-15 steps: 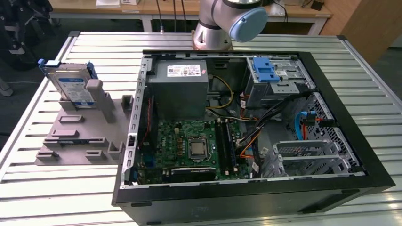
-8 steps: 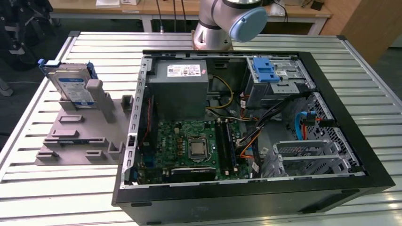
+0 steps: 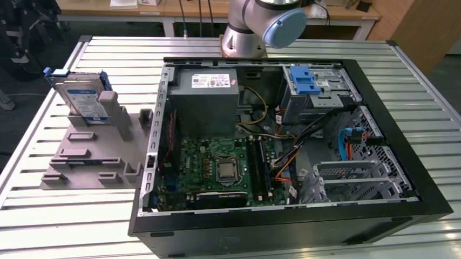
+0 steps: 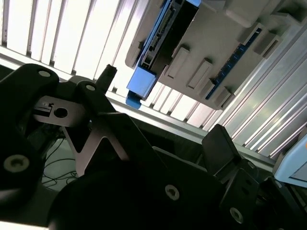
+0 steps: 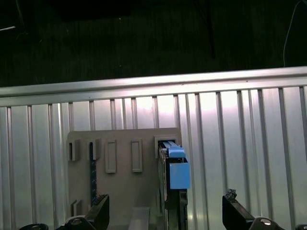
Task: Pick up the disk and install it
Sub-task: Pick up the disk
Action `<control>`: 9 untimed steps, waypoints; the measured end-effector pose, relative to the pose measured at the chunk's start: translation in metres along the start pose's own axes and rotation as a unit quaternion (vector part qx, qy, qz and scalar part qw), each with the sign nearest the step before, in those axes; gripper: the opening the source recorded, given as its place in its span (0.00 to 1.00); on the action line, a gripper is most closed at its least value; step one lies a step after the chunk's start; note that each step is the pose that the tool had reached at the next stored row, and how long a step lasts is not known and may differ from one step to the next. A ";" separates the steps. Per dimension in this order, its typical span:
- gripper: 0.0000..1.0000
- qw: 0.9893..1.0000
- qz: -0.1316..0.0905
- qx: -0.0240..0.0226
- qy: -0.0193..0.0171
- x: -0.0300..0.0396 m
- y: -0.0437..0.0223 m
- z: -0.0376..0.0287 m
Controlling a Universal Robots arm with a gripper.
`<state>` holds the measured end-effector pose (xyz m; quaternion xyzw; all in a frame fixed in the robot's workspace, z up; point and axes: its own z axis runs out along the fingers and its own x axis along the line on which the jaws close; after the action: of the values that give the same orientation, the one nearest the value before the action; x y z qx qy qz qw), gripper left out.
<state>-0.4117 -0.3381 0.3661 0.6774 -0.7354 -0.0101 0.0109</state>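
The disk (image 3: 81,100) stands on edge in the grey fixture (image 3: 90,154), on the slatted table at the exterior view's left, beside the open computer case (image 3: 288,135). It is silver with a white-and-blue label and a blue frame. In the first wrist view the disk (image 5: 173,191) is seen edge-on with its blue tab, and my gripper (image 5: 166,197) hangs open some way off it, one black fingertip on each side of its line. The second wrist view shows the disk (image 4: 163,33) in the fixture (image 4: 216,52) beyond a dark finger (image 4: 218,141). Nothing is held.
The case holds a motherboard (image 3: 223,167), a grey power supply (image 3: 205,97), loose cables and a drive bay with a blue latch (image 3: 306,81) at the back, right of the middle. The arm's base (image 3: 252,27) stands behind the case. The table edge (image 5: 153,81) runs past the fixture.
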 end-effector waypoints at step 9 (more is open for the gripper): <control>0.99 1.000 0.000 0.000 0.000 0.0000 -0.0003 0.0078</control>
<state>-0.4117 -0.3381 0.3582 0.6775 -0.7354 -0.0102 0.0110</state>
